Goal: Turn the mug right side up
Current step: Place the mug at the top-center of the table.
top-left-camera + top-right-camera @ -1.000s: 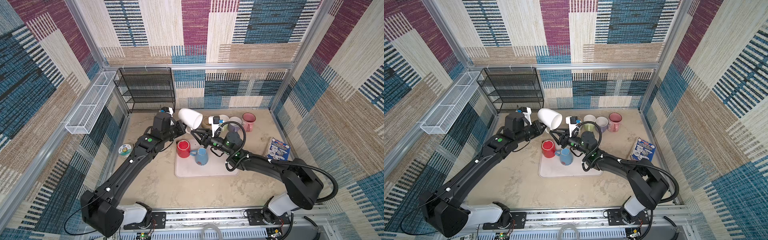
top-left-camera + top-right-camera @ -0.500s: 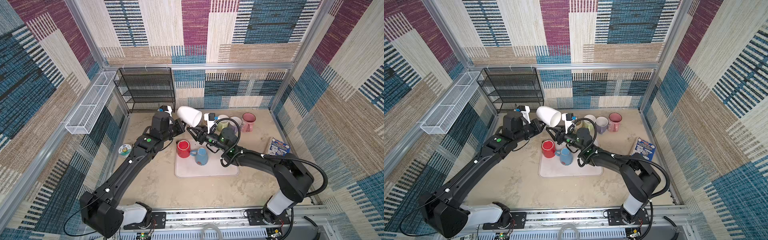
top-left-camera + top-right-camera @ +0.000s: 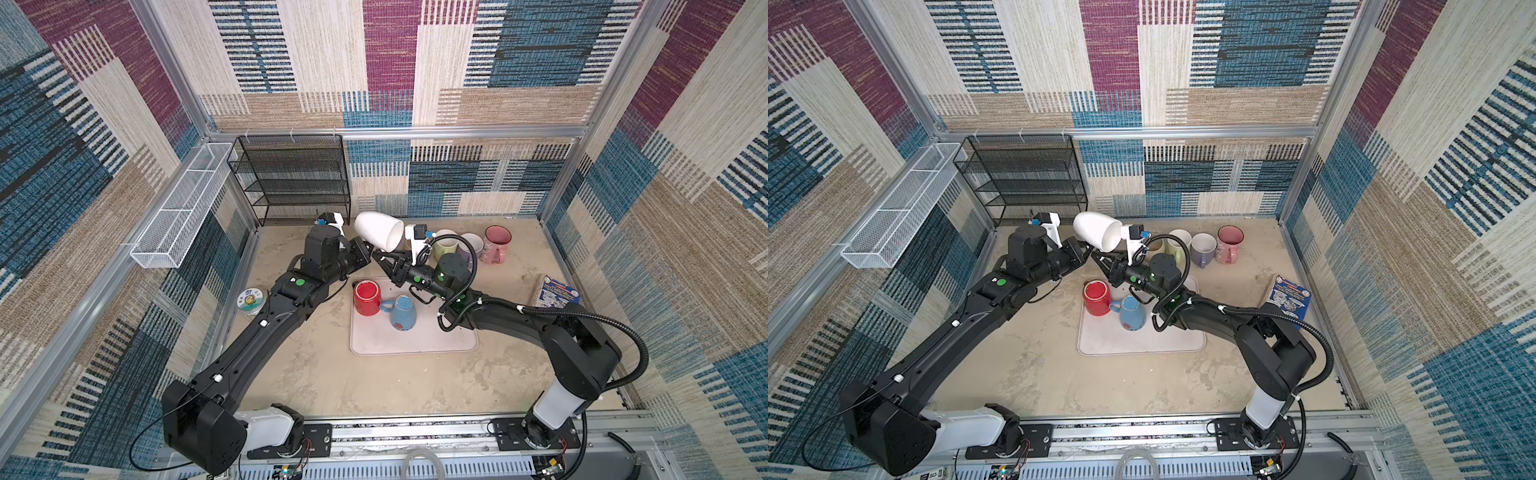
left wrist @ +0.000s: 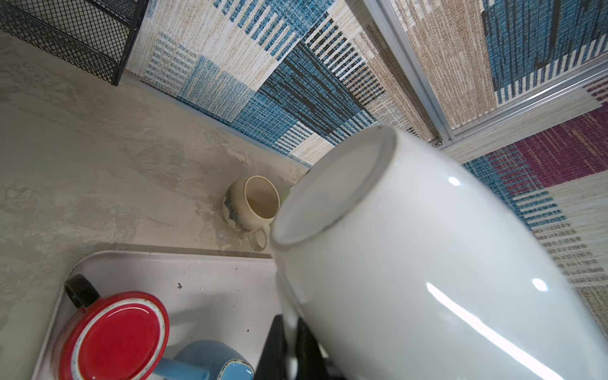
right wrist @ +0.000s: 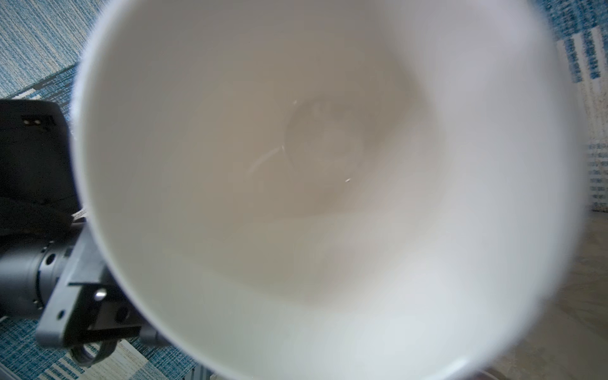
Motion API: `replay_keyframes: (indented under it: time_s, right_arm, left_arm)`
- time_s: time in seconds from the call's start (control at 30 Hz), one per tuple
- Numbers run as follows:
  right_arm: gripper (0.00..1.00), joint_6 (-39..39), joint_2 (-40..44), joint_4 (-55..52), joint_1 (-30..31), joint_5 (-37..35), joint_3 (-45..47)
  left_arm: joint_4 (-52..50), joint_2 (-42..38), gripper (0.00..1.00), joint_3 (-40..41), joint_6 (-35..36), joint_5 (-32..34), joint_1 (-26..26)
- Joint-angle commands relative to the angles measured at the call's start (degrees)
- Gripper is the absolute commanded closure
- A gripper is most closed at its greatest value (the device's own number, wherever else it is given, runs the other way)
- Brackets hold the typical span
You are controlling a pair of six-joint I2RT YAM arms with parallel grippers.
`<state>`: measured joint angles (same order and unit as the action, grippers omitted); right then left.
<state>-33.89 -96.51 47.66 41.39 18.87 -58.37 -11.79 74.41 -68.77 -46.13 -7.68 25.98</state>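
Hanging in the air, the white mug (image 3: 379, 230) lies nearly on its side, long axis running across between my arms, mouth facing the right tool (image 3: 384, 262). My left tool (image 3: 365, 254) is clamped on it from below. The right tool's tips sit just under the rim; I cannot tell whether they have closed on it. Below lies the tray (image 3: 415, 347).

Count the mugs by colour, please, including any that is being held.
white mug: 1
red mug: 1
blue mug: 1
cream mug: 1
pale green mug: 1
lilac mug: 1
pink mug: 1
Total: 7
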Motion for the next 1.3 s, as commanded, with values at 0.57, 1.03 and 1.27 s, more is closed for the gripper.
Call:
replay_keyframes:
  time_s: [0.57, 1.03, 1.27]
  right_arm:
    - [1.0, 0.8, 2.3, 1.7, 0.0, -4.0, 1.5]
    - [1.0, 11.0, 1.2, -35.4, 0.0, -9.1, -12.7]
    - [1.0, 18.6, -4.9, -55.8, 0.0, -10.6, -26.0]
  left_arm:
    - [1.4, -4.4, 0.64, 5.0, 2.9, 2.1, 0.0]
    - [-9.0, -11.3, 0.22, 5.9, 10.8, 9.1, 0.0]
    - [-19.2, -15.5, 0.04, 5.6, 17.9, 11.1, 0.0]
